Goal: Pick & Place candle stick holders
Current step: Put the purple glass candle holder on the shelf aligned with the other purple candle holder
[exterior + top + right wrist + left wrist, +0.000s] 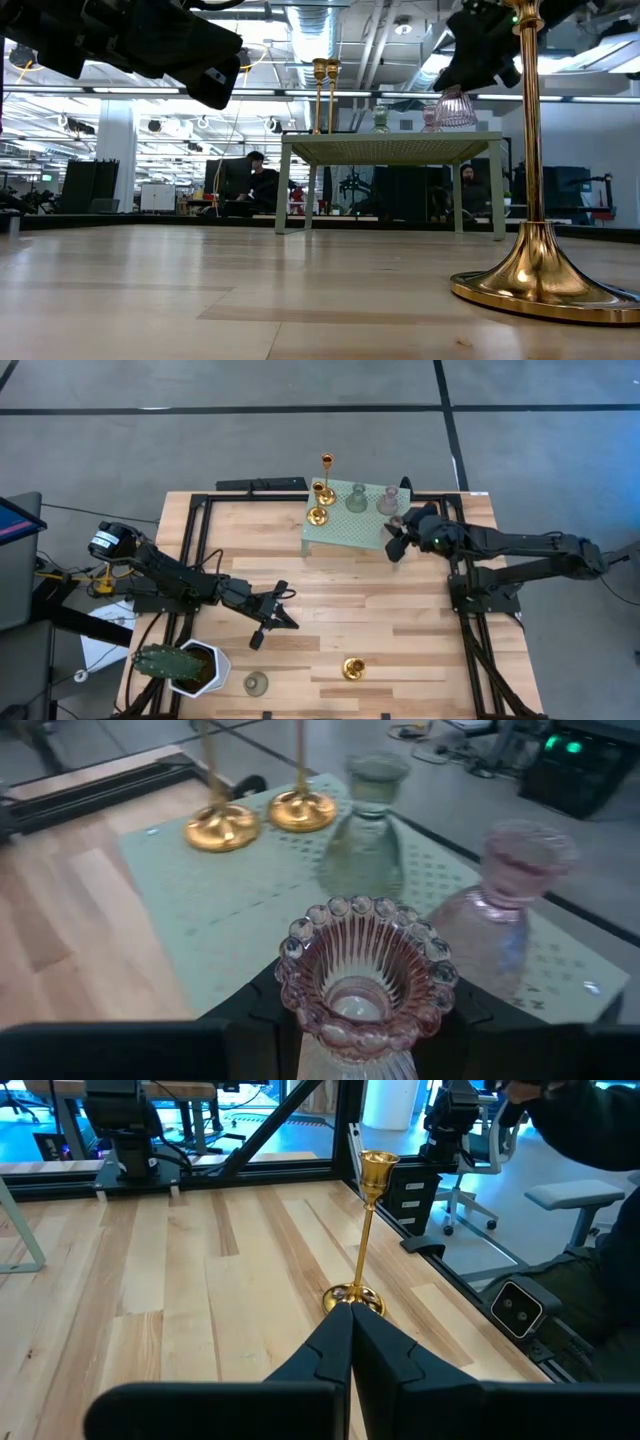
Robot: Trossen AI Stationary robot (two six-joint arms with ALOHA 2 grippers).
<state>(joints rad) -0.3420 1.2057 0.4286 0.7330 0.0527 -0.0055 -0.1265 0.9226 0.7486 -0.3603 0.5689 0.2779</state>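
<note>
My right gripper (397,540) is shut on a pinkish ribbed candle stick holder (365,975) by the right near corner of the mint-green stand (345,532). On the stand are gold holders (318,515), (322,490), a pale green one (365,840) and a second pinkish one (505,910). On the table's near side a tall thin-stemmed gold holder (366,1230) stands on its round foot, with a pale green holder (256,683) left of it. My left gripper (288,620) hangs shut above the table's left middle, pointing at the tall gold holder and touching nothing. My right gripper pinches the pinkish holder between its two fingers (262,1005), on the ribbed body just below the beaded rim (300,1020). The contact itself is hidden under the rim. The holder stays upright, mouth up, and in the low view hangs just above the stand's top (455,108).
A white pot with a green cactus (185,665) stands at the near left corner. The stand's four legs (283,190) lift its top well off the wood. Black frame rails (190,530) run along the table's sides. People sit at desks beyond the far edge.
</note>
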